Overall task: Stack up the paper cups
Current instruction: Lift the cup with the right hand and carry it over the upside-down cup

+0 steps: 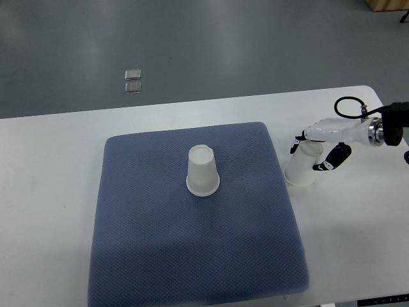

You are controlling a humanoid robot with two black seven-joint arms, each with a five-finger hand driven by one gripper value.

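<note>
Top view. Two paper cups present, both white, plain, tapered, standing inverted with the wide rim down. First cup (203,171) sits upright near the centre of a blue-grey pad (160,256). Second cup (303,166) stands on the white bench (51,192), just beside the pad's right edge, tilted slightly to the right. No print or label readable on either cup.

The right hand (323,148), white shell with dark finger joints, enters from the right edge and is clamped on the second cup, fingers wrapped around its upper wall. The pad is square with rounded corners and a fine woven mesh texture. The bench surface is smooth. The floor beyond is grey.
</note>
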